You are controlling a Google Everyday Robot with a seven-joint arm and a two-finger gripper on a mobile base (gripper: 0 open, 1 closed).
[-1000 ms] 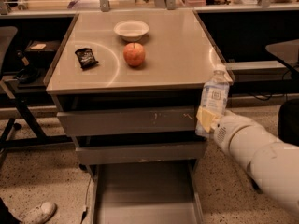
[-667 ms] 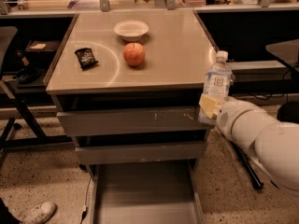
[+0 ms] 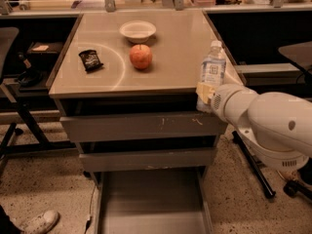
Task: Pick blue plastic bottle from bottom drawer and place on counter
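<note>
The blue plastic bottle (image 3: 212, 70) is upright in my gripper (image 3: 204, 95), held by its lower part at the counter's front right corner, its base in front of the counter edge. It is clear, with a white cap and a pale label with a dark square mark. My white arm (image 3: 265, 121) reaches in from the right. The counter (image 3: 180, 48) is a glossy beige top. The bottom drawer (image 3: 151, 204) is pulled out below, its grey floor bare.
On the counter are a red apple (image 3: 141, 56), a white bowl (image 3: 138, 30) and a small black packet (image 3: 90, 60). Two scratched grey drawer fronts (image 3: 141, 126) sit under the counter. A black stand's legs (image 3: 253, 165) are on the floor at right; a shoe (image 3: 41, 221) at lower left.
The bottle and gripper have risen and moved left, from beside the cabinet's right side to the counter's front right corner.
</note>
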